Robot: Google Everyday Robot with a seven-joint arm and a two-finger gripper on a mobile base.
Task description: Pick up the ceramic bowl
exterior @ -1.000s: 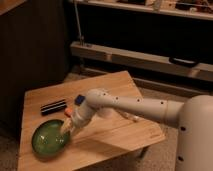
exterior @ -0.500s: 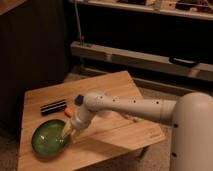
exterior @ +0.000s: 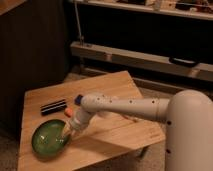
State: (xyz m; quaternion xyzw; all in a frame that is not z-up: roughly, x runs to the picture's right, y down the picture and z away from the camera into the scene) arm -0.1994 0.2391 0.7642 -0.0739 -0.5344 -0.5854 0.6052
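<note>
The ceramic bowl [exterior: 49, 139] is a wide, shallow, glossy green bowl with a darker rim. It sits near the front left corner of the wooden table [exterior: 115, 125]. My white arm reaches from the right across the table. My gripper [exterior: 67, 131] is at the bowl's right rim, its tips down at the edge of the bowl. The bowl rests on the table.
A dark striped flat object [exterior: 53, 106] lies on the table behind the bowl. A small orange item and a small blue block show just behind my wrist. Dark shelving with a metal rail [exterior: 145, 57] stands behind the table.
The arm has shifted slightly and the gripper has settled a little lower at the bowl's right rim. The bowl has not visibly moved.
</note>
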